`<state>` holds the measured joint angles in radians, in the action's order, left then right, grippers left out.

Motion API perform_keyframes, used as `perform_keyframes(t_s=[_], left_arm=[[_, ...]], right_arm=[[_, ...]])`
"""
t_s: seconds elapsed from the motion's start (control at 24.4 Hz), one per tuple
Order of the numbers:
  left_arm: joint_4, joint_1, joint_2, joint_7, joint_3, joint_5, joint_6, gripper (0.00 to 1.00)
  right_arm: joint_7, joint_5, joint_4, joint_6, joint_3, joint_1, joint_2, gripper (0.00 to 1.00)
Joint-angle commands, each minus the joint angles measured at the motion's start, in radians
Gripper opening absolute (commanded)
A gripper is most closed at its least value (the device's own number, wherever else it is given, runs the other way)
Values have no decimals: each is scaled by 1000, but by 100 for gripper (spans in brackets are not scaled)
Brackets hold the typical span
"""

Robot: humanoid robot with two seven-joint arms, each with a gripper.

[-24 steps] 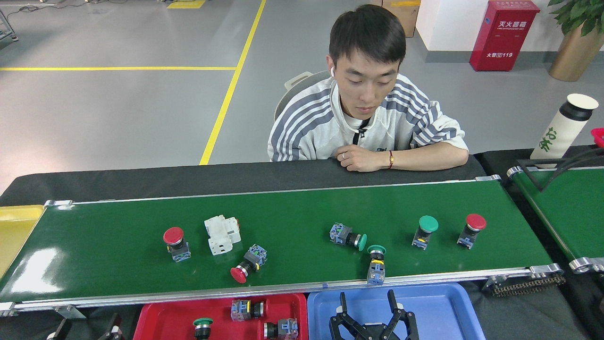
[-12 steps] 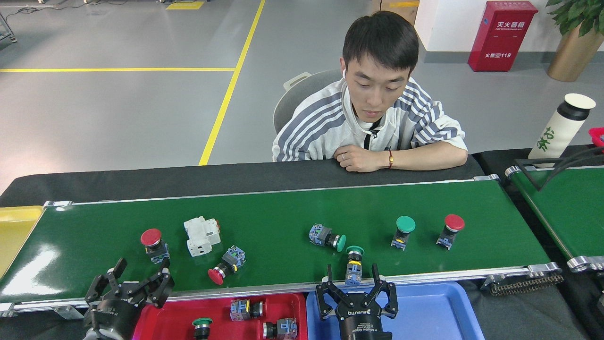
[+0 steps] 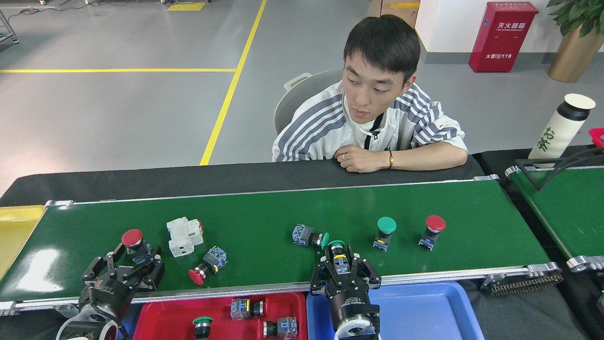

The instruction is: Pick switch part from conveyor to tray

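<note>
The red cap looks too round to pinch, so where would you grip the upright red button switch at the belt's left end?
Judging by its pose, grip the red button switch on its blocky dark-and-blue body below the domed cap, coming from the near side where the left gripper hangs open. It stands upright on the conveyor, so the flat-sided body offers parallel faces; the cap would probably slip.

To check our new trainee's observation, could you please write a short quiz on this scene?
1. How many switch parts lie in the red tray?
2. True or false: the blue tray holds a switch part.
3. Which part on the conveyor does the right end effector straddle?
A. a green-capped switch by the near rail
B. the white block
C. a red-capped switch

Key: 1. three; 2. false; 3. A
</note>
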<state>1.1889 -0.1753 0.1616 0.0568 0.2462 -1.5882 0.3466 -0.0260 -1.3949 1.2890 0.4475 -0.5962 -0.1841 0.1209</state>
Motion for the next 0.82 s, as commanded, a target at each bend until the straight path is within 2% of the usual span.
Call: perform_keyframes(t_s=[0.0,0.16,0.29,0.33,0.37,0.41,0.45,0.57,0.7,0.78], left_arm=[[8,-13,12,-14,4,27,6,3],[8,-7,16,-12,5,83,6,3],[20,22,56,-14,35,143,51,4],[37,48,75,-14,53,171,80,4],[58,77,93,-14,82,198,110,4],[80,111,107,-14,105,218,146,4],[109,154,118,-18,127,235,198,4],[227,278,116,-68,157,241,350,4],[366,402,108,-75,134,237,411,5],[437,441,105,-75,76,234,439,5]], right_arm=[[-6,-3,42,-52,-34,-12,-35,4],[-6,-3,156,-139,-119,-2,-86,4],[-6,-3,228,-239,-188,3,-112,5],[-5,-4,234,-271,-212,3,-112,9],[-3,-4,234,-294,-246,0,-107,28],[-3,-4,228,-303,-283,-3,-106,76],[-6,-4,225,-306,-315,-3,-106,100],[-8,-4,223,-309,-350,-3,-106,100],[-8,-3,225,-311,-347,-3,-106,100],[-8,-3,236,-303,-338,3,-106,100]])
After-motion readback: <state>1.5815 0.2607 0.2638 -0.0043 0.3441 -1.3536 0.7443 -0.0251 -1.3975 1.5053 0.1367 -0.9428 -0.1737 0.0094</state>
